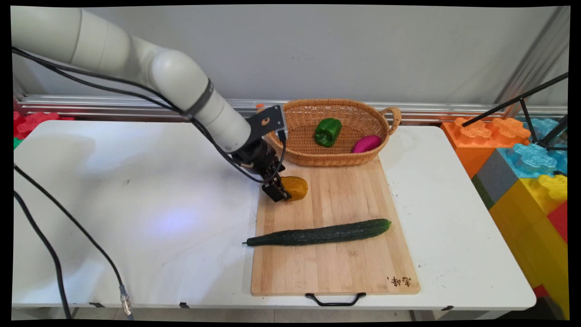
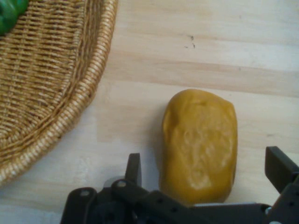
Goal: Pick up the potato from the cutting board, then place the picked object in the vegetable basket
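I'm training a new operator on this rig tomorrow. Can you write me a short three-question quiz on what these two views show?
1. True or false: the cucumber lies inside the wicker basket.
2. Which thing sits between the open fingers of the gripper?
A. the green pepper
B. the yellow-orange vegetable
C. the magenta object
3. Fill in: the yellow-orange vegetable rests on the ______, in front of the basket.

Key
1. False: it lies on the cutting board, its stem end hanging over the left edge.
2. B
3. cutting board
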`<state>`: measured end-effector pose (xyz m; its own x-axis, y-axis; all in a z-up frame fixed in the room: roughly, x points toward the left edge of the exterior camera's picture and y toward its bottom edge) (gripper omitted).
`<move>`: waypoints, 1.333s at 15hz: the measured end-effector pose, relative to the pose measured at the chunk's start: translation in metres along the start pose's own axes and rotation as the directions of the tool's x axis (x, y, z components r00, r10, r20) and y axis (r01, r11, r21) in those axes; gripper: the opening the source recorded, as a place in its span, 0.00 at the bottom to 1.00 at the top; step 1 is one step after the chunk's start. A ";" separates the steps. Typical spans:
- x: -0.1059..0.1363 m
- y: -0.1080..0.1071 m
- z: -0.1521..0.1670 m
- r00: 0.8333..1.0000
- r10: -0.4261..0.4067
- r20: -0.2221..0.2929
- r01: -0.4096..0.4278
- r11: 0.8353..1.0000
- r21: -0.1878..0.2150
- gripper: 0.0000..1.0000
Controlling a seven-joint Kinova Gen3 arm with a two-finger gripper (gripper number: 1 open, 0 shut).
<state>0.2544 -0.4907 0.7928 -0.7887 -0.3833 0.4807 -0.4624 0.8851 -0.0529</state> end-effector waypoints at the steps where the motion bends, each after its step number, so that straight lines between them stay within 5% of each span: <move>1: -0.002 0.001 0.006 1.000 0.002 -0.004 -0.002 1.000 0.003 1.00; 5: -0.005 0.004 0.017 1.000 0.006 -0.014 -0.006 1.000 0.005 1.00; 6: -0.005 0.005 0.020 1.000 0.006 -0.020 -0.005 1.000 0.006 0.00; 13: 0.006 0.018 0.012 0.998 -0.038 -0.042 0.037 0.999 -0.036 0.00; 20: 0.062 0.032 -0.020 0.988 -0.114 -0.107 0.106 0.992 -0.070 0.00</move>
<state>0.1986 -0.4809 0.8384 -0.6829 -0.4508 0.5749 -0.5140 0.8557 0.0604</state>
